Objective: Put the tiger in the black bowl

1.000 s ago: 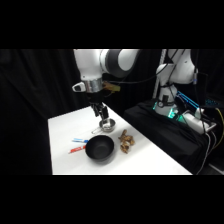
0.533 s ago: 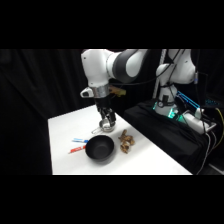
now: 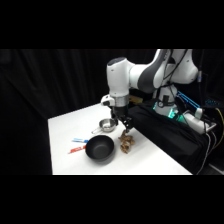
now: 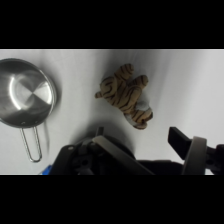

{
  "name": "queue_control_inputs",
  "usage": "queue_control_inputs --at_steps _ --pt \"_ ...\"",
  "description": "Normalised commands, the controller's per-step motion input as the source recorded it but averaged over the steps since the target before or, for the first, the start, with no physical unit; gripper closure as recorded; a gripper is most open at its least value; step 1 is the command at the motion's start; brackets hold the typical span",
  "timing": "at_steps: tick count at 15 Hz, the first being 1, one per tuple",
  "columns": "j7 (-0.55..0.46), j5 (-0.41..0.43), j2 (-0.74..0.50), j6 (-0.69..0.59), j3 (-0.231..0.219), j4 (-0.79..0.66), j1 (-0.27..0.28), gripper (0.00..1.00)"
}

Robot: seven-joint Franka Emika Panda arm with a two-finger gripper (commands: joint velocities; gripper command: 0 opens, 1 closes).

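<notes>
Wrist view puts the small striped brown-and-tan toy tiger (image 4: 125, 95) on the white table (image 4: 190, 80) above the black two-finger gripper (image 4: 145, 147), its long axis slanting upper left to lower right, apart from the spread, empty fingers. Side view: round matte black bowl (image 3: 99, 149) lower left of tiger.

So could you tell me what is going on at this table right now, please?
The white arm has its claw above the tiger, which lies on its side on the white table, untouched. The black bowl sits empty just beside the tiger, and a small silver bowl with a wire handle is close by. Nothing has been picked up yet.
</notes>
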Motion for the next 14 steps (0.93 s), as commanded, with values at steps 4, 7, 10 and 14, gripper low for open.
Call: queue_control_inputs --at_steps 4,7,10,14 --pt "-0.10 -0.041 0.08 0.61 0.040 -0.28 0.031 0.00" --pt "-0.13 -0.183 0.33 0.58 -0.036 -0.03 -0.037 0.00" --pt "-0.13 -0.155 0.41 0.40 -0.032 0.13 -0.062 0.00" --pt "-0.09 -0.131 0.40 0.21 -0.010 0.23 -0.042 0.12"
